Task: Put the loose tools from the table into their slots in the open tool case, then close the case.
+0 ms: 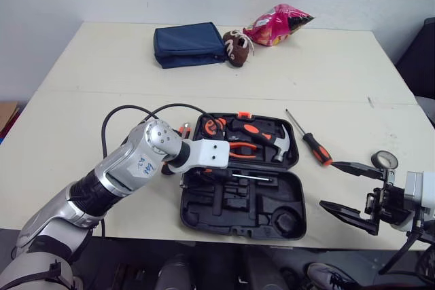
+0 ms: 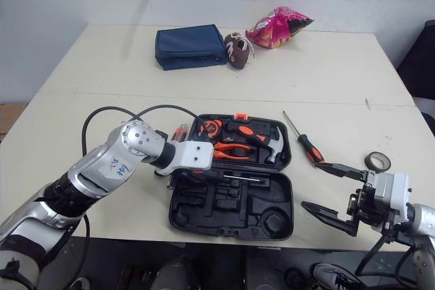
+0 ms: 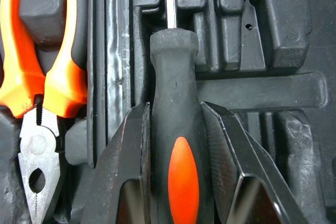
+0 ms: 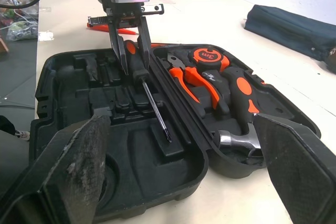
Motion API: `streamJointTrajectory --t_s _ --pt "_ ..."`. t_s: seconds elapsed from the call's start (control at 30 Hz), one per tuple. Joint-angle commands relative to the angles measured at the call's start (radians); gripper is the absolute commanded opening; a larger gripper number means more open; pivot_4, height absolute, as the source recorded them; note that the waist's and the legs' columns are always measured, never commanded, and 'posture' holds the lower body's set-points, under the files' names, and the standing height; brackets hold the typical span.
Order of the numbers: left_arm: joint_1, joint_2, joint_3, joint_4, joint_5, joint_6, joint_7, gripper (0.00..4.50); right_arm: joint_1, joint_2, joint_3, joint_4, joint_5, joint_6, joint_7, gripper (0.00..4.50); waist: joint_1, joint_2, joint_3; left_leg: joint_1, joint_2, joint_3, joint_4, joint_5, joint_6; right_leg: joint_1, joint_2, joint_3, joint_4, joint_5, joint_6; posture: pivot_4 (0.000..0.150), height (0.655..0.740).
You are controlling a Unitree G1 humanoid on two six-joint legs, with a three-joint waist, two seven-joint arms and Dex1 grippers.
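head views: left gripper (image 1: pixel 198 173) down inside the open tool case (image 1: pixel 238 219), right gripper (image 1: pixel 329 184) fingers spread wide at the surface's near edge, loose screwdriver (image 1: pixel 310 142) lying right of the case | left wrist: fingers (image 3: pixel 128 166) clamped on held screwdriver (image 3: pixel 175 129), pliers (image 3: pixel 52 77) slotted alongside | right wrist: held screwdriver's shaft lies over the emptier half's moulded slots

The black tool case (image 1: pixel 224 212) is showing orange-handled pliers (image 3: pixel 68 77) and a black screwdriver (image 3: pixel 176 129) with an orange inset, while a navy pouch (image 1: pixel 189 44) and pink snack bag (image 1: pixel 277 24) are contrasting against the cream table (image 1: pixel 81 100).
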Motion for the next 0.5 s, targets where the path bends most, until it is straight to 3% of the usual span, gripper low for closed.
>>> streamJointTrajectory --t_s 0.03,0.37,0.4,0.5 --pt "-0.001 -0.005 0.01 -0.032 0.018 0.011 0.009 0.78 0.013 0.012 -0.032 0.003 0.02 -0.022 0.01 4.5 0.0 0.0 0.0 0.0 0.0 0.0 0.0 0.0 0.0 0.0 0.0 0.0 0.0 0.0 0.0 0.15 0.74" --pt "0.019 -0.038 0.019 -0.068 0.036 0.009 0.044 0.78 0.035 0.002 -0.027 -0.031 0.036 0.0 0.006 4.5 0.001 0.0 0.0 0.0 0.0 0.0 0.0 0.0 0.0 0.0 -0.001 0.0 0.0 0.0 0.0 0.15 0.74" --pt "0.024 -0.046 0.037 -0.086 0.022 0.004 0.047 1.82 0.035 0.0 -0.026 -0.032 0.038 0.002 0.006 4.5 0.001 0.0 0.0 0.0 0.0 0.0 0.0 0.0 0.0 0.0 -0.001 0.0 0.0 0.0 0.0 0.15 0.74" --pt "0.033 -0.06 0.089 -0.138 -0.019 0.033 0.05 3.05 0.035 -0.004 -0.025 -0.033 0.043 0.009 0.011 4.5 0.001 0.0 0.0 0.0 0.0 0.0 0.0 0.0 0.0 0.0 -0.001 0.0 0.0 0.0 0.0 0.15 0.74"
